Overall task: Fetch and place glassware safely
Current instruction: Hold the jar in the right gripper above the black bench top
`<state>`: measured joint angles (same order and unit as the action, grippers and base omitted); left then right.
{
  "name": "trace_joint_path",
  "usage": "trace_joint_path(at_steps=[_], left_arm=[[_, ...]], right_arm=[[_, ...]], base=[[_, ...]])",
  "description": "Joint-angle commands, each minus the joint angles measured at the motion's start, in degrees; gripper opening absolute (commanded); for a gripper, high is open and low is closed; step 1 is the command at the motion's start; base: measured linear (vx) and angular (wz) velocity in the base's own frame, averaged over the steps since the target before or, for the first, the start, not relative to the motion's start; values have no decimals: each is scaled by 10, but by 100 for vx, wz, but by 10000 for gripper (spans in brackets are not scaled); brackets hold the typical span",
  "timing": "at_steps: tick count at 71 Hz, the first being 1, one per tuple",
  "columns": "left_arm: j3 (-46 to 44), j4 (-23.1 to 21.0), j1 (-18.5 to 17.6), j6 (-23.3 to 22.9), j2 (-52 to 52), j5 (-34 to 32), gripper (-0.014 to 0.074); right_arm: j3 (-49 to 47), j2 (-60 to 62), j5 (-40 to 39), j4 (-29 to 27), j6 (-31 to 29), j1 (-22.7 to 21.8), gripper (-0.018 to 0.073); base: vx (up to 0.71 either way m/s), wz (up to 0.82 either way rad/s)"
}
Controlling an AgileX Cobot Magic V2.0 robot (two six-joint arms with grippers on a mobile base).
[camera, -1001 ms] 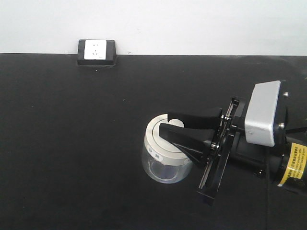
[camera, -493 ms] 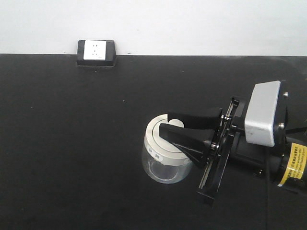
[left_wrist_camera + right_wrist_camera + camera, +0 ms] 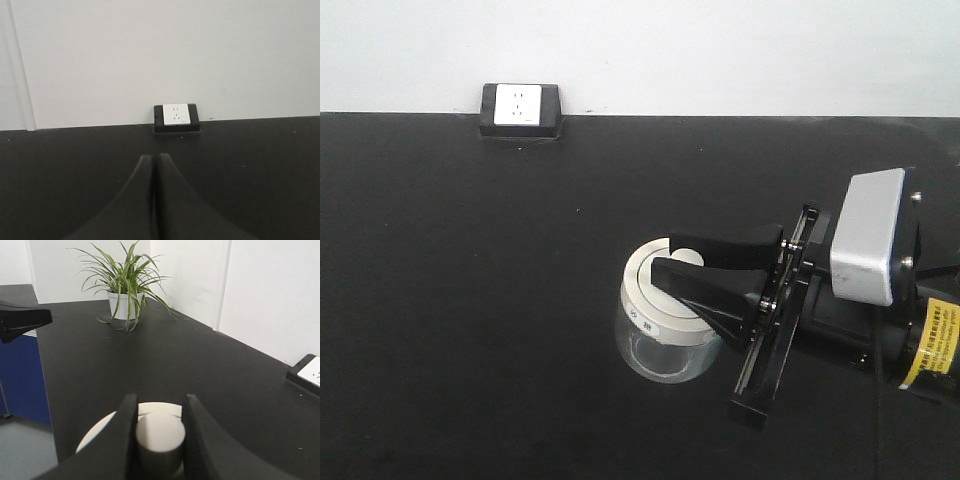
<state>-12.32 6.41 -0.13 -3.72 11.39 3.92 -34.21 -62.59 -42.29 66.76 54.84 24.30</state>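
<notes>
Right hand (image 3: 665,255) pinches the knob (image 3: 159,432) atop the jar (image 3: 660,352), so I would lift slowly and straight up, since its lid (image 3: 642,300) may pull free.

Looks like a plain lab or office room. A wide black table (image 3: 470,300) runs up to a bare white wall (image 3: 720,50). A power socket (image 3: 521,107) sits at the table's far edge and a potted plant (image 3: 127,280) stands near one corner. A blue cabinet (image 3: 20,375) stands beside the table.

There are one glass jar (image 3: 655,350), one power socket (image 3: 521,108), one potted plant (image 3: 125,290), and two claws: left claw (image 3: 153,157), right claw (image 3: 665,255).
</notes>
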Motion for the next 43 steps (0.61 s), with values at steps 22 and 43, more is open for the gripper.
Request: trace_joint_path(at_steps=[22, 43], left_arm=[[-15, -5, -1, -4, 7, -39, -7], [-15, -5, -1, -4, 7, -39, -7]], right_arm=[[-19, 10, -40, -39, 1, 0, -1], [-37, -22, 6, -48, -26, 0, -1]], base=[[0, 0], [0, 0]])
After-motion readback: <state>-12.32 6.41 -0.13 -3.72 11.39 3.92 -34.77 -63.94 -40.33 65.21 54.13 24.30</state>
